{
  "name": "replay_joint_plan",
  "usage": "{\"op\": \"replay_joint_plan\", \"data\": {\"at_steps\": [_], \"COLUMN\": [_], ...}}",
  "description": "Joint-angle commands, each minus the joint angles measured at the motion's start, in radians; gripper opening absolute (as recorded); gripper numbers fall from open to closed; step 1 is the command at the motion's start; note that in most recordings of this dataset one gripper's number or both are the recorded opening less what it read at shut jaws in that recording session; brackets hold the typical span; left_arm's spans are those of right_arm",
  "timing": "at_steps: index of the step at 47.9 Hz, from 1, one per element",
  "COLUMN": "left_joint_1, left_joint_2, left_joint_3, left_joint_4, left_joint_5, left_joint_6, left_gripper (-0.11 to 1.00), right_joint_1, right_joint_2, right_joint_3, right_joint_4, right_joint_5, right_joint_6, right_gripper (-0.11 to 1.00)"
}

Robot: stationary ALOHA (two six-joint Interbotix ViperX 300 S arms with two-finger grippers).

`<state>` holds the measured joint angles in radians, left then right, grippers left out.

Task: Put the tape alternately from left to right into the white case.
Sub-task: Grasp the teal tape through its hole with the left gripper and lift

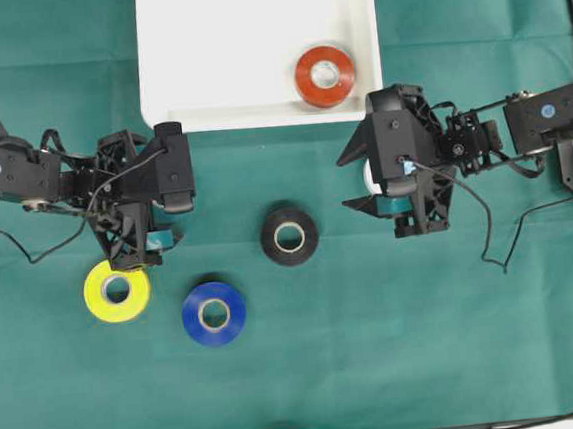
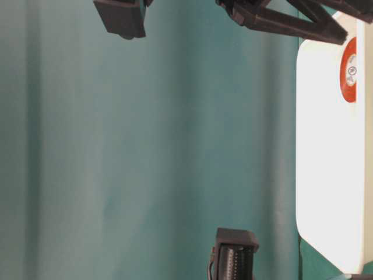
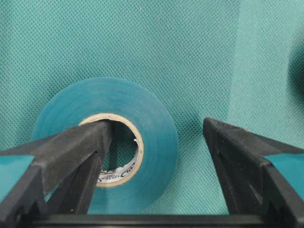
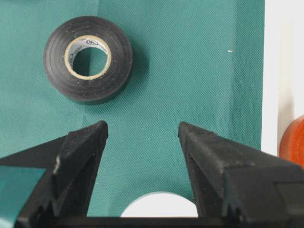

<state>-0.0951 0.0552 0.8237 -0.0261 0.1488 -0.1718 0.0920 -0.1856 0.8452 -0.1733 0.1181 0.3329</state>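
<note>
Left wrist view: we list the teal roll (image 3: 107,145), flat on the counter (image 3: 190,47), left hand (image 3: 156,142) spread, one finger (image 3: 83,147) in its core. Light, stiff, glossy; we'd pinch the ring wall. Right hand (image 4: 142,137) spread, empty.

The case (image 1: 222,54) sits at the far middle of the table (image 1: 379,357), with one roll (image 1: 325,76) lying in its near right corner. Near of the case, a roll (image 1: 289,234) lies at the middle of the table. Left of it and nearer lie two more rolls: one (image 1: 214,313) close by, another (image 1: 116,290) further left. A fifth roll (image 3: 107,145) lies under the left gripper (image 3: 156,142), one finger (image 3: 71,156) standing over its hole. A sixth roll (image 4: 159,205) lies under the right gripper (image 4: 142,137), near of the case's right end.
</note>
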Motion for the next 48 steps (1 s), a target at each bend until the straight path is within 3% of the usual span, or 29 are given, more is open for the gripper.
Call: {"op": "replay_joint_plan", "data": {"at_steps": [1, 6, 15, 22, 33, 48], "left_joint_1": [0.005, 0.005, 0.005, 0.005, 0.003, 0.000], "left_joint_2": [-0.005, -0.009, -0.017, -0.017, -0.041, -0.173], "left_joint_3": [-0.009, -0.011, -0.014, -0.015, -0.017, -0.061], "left_joint_4": [0.003, 0.003, 0.002, 0.002, 0.002, 0.003], "left_joint_5": [0.002, 0.008, 0.011, 0.012, 0.040, 0.150], "left_joint_6": [0.002, 0.002, 0.002, 0.002, -0.002, 0.005], "left_gripper": [0.83, 0.73, 0.20, -0.02, -0.03, -0.03], "right_joint_1": [0.003, 0.003, 0.003, 0.003, 0.003, 0.003], "right_joint_2": [-0.012, -0.012, -0.012, -0.012, -0.012, -0.012], "right_joint_3": [-0.009, -0.006, 0.002, 0.002, 0.002, 0.002], "right_joint_4": [0.000, 0.000, 0.000, 0.000, 0.000, 0.000], "right_joint_5": [-0.009, -0.018, -0.032, -0.032, -0.034, -0.034], "right_joint_6": [0.002, 0.002, 0.002, 0.003, 0.003, 0.003], "right_gripper": [0.68, 0.68, 0.68, 0.68, 0.68, 0.68]}}
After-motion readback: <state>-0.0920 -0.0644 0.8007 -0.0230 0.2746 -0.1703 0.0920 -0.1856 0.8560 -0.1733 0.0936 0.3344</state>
